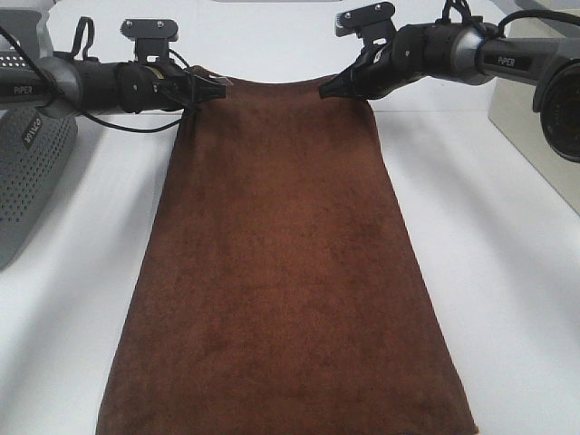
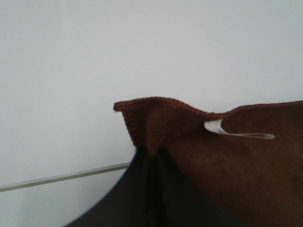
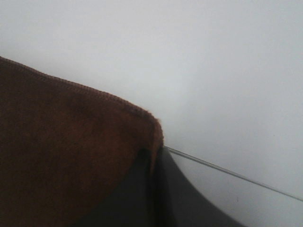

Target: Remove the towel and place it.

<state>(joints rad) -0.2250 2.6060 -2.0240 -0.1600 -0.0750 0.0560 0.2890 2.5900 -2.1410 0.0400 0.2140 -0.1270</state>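
Note:
The dark-brown towel [image 1: 281,263] hangs stretched between my two grippers, its far short edge lifted and its length running down toward the near edge of the white table. My left gripper [image 1: 214,88] is shut on the far left corner of the towel [image 2: 156,127], where a small white tag [image 2: 215,126] sticks out. My right gripper [image 1: 328,90] is shut on the far right corner of the towel [image 3: 71,146]. In both wrist views the dark fingers [image 2: 142,189] pinch the cloth at its hem.
A grey perforated basket [image 1: 27,172] stands at the left edge of the white table [image 1: 507,272]. A beige box [image 1: 530,136] sits at the right, behind the right arm. A thin seam line [image 3: 227,172] crosses the white surface.

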